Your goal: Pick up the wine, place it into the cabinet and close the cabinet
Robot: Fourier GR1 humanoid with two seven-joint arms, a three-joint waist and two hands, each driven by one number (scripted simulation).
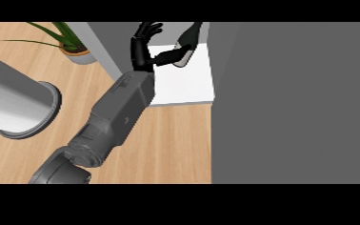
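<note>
1. Nearest to you is the grey forearm [116,119]; it comes in from the lower left and runs up and to the right over the wooden counter [175,143].
2. At its end you see one black hand [143,47]. The fingers point up and are slightly spread, and the thumb reaches to the right.
3. The thumb touches the lower end of the wine [187,45], a dark bottle that lies tilted. You can tell from this view that the fingers do not curl round the bottle.
4. The wine is over the white shelf [184,83] inside the cabinet [105,47], near the upper edge of the opening.
5. On the right, a wide grey panel [285,105] covers the whole side of the view; its left edge stands just beside the white shelf.
6. At the upper left you find a potted plant [70,45] on the counter, with long green leaves.
7. At the left edge stands a grey round container [25,107], well apart from the cabinet.
8. You see no second hand in this view.
</note>
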